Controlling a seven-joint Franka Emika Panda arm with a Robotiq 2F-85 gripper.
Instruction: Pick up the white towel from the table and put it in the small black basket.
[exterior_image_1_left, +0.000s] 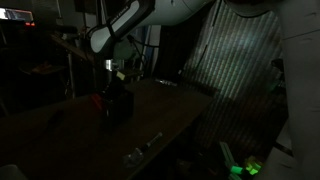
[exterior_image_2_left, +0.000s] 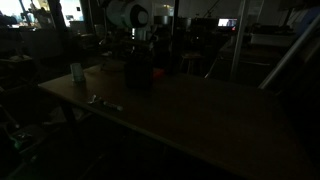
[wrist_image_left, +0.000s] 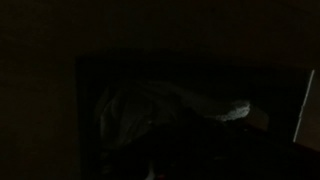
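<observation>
Counter (exterior_image_1_left: 60, 125) fills about a third of both exterior views, brown and mostly bare; lighting very poor, detail limited. Arm (exterior_image_1_left: 130, 22) comes in from the upper right in that view and bends down toward the far middle of the counter. Small black basket (exterior_image_1_left: 120, 107) stands there, upright, directly under the hand (exterior_image_1_left: 113, 72); in an exterior view from the opposite side the basket (exterior_image_2_left: 138, 78) shows as a dark block with the hand (exterior_image_2_left: 138, 52) just above its rim. White towel (wrist_image_left: 150, 105) is visible only in the wrist view: a pale crumpled mass lying inside dark walls that I read as the basket (wrist_image_left: 85, 110). No white cloth is seen on the counter top in either exterior view. Hand state: cannot tell. The fingers do not show in the wrist view and are too dark and small elsewhere, so whether it grips the towel or has let go is unresolved. Judgement on progress: the pick and the carry look done and the towel appears to be in the basket; what is left is to confirm release and lift the hand clear. Minor items: a pale cup (exterior_image_2_left: 76, 71) at the left, well apart from the basket, and small bits (exterior_image_2_left: 102, 100) near the counter's near edge.
</observation>
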